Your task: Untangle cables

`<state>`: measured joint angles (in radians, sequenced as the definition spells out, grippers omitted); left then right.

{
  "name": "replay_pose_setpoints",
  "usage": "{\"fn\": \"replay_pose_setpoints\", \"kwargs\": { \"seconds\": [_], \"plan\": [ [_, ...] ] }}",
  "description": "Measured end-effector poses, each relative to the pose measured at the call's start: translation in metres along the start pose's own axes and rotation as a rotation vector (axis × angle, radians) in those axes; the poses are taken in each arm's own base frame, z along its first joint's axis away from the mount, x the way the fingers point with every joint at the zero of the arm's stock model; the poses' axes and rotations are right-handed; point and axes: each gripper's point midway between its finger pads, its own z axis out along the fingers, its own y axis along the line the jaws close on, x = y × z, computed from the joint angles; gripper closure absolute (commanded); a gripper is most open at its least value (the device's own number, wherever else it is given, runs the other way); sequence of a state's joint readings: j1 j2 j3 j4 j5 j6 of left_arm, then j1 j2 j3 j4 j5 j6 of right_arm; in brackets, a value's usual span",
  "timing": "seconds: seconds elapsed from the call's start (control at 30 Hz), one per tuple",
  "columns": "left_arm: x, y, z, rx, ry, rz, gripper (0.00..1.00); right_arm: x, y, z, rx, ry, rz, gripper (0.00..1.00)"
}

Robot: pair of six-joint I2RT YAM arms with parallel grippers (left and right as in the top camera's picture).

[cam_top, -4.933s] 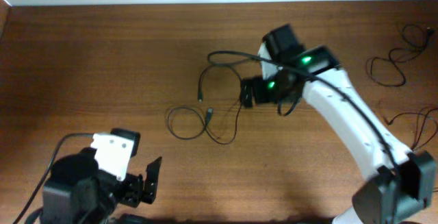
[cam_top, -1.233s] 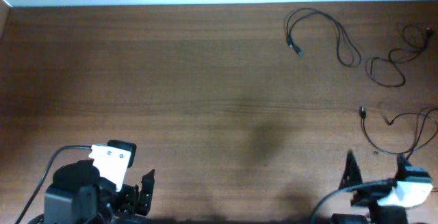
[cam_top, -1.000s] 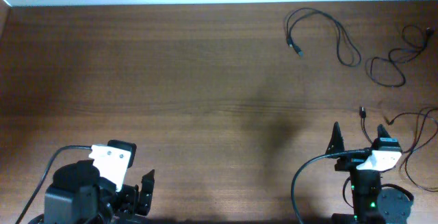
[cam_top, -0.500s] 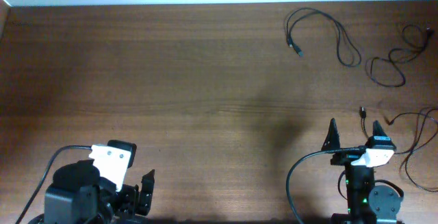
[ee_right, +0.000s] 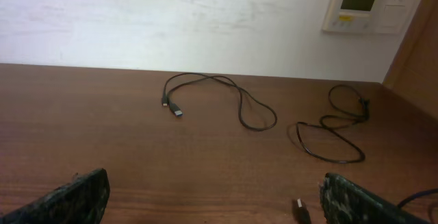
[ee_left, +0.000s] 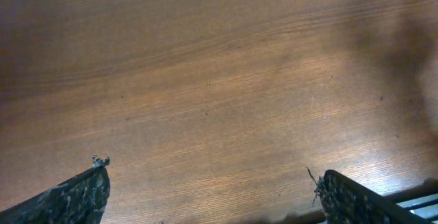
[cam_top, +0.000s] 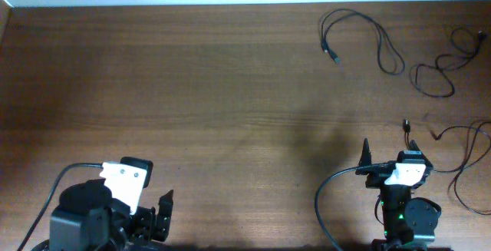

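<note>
Three thin black cables lie apart at the table's right side. One cable [cam_top: 368, 32] lies at the back, also in the right wrist view [ee_right: 226, 97]. A second cable [cam_top: 445, 67] lies at the far right corner, also in the right wrist view [ee_right: 335, 131]. A third cable [cam_top: 453, 147] lies at the right edge, its plug [cam_top: 407, 127] near my right gripper; that plug shows in the right wrist view [ee_right: 299, 209]. My right gripper [cam_top: 387, 153] is open and empty at the front right. My left gripper [cam_top: 163, 213] is open and empty at the front left, over bare wood [ee_left: 219, 101].
A white wall [ee_right: 171, 18] with a thermostat panel [ee_right: 361, 3] stands behind the table's far edge. A thicker black cable [cam_top: 330, 205] runs from the right arm's base, another [cam_top: 54, 197] from the left arm's base.
The right arm has drawn back from the table's middle to its front right base, gripper open. The cables now lie apart at the right side. The left arm has hardly moved.
</note>
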<state>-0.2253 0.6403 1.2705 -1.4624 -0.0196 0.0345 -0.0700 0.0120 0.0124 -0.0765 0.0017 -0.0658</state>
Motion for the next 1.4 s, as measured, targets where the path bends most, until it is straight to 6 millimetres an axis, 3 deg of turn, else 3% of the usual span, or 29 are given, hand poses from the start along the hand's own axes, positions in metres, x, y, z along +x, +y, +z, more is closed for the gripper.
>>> {"fn": "replay_pose_setpoints", "kwargs": {
  "seconds": [0.63,0.87,1.1,1.17,1.23,1.33,1.4],
  "plan": [
    [0.001,0.001,-0.003,-0.007,-0.016,-0.007,0.01,0.0,0.0,0.0,0.0,-0.001,-0.002,0.02],
    [0.032,0.012,-0.056,-0.138,-0.359,-0.104,0.01,0.0,0.0,0.0,0.0,0.0,-0.002,0.02],
    [0.027,0.002,-0.069,-0.13,-0.626,-0.09,0.01,0.0,0.0,0.0,0.0,0.0,-0.002,0.02],
    [0.024,0.005,-0.057,-0.141,-0.633,-0.097,0.01,0.0,0.0,0.0,0.0,0.0,-0.002,0.02],
    [0.006,0.008,-0.049,-0.142,-0.692,-0.088,0.01,0.0,0.0,0.0,0.0,0.0,-0.002,0.02],
    [-0.014,0.012,-0.006,-0.113,-0.719,-0.073,0.01,0.0,0.0,0.0,0.001,0.001,-0.001,0.02],
    [-0.008,0.01,0.04,-0.068,-0.657,-0.063,0.01,0.0,0.0,0.0,0.0,0.002,-0.002,0.02]
  ]
}}
